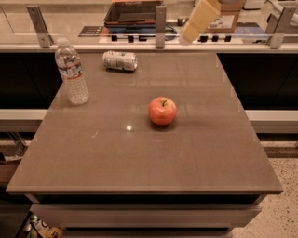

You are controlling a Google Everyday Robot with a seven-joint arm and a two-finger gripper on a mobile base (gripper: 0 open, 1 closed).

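My gripper (186,39) hangs at the top of the camera view, a cream-coloured finger slanting down and left above the table's far edge. It holds nothing that I can see. A red apple (162,111) rests upright near the middle of the brown table (139,158), well below and left of the gripper. A silver can (120,60) lies on its side at the far left of the table. A clear water bottle (71,71) stands upright by the left edge.
A metal rail with posts (160,21) runs along the table's far edge. Behind it sit a dark tray (132,11) and a cardboard box (228,18). Dark gaps flank the table on both sides, and speckled floor (284,176) lies at the right.
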